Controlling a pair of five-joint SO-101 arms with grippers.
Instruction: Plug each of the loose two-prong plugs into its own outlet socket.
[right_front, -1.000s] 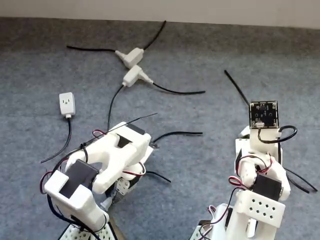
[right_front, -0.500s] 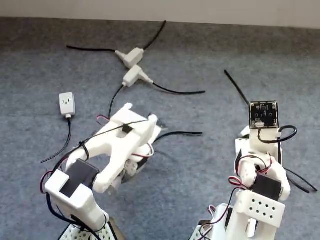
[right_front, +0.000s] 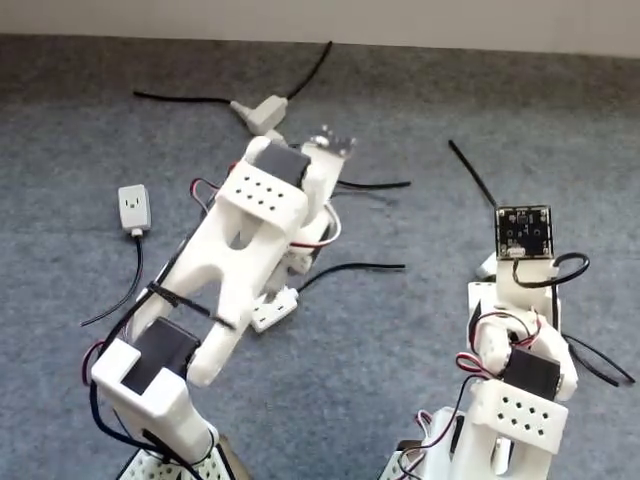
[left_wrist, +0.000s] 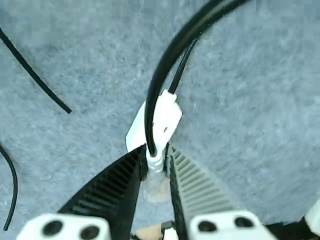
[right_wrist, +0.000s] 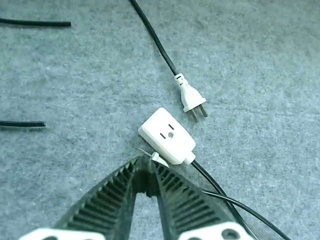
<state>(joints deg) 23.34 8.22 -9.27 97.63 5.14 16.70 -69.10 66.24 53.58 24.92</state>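
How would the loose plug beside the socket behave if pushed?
The plug looks small and light, so it would probably skid or pivot on the carpet. Its thin cord lies slack, so it likely flexes and trails.

A robotics lab bench: a left arm (right_front: 240, 260) and right arm (right_front: 520, 385) of white printed parts, with bare servo wiring (right_front: 476, 360) and an exposed camera board (right_front: 526, 230), stand on a grey carpeted surface (right_front: 420, 330) strewn with cut cords (right_front: 355, 267) and an outlet block (right_front: 134, 207).
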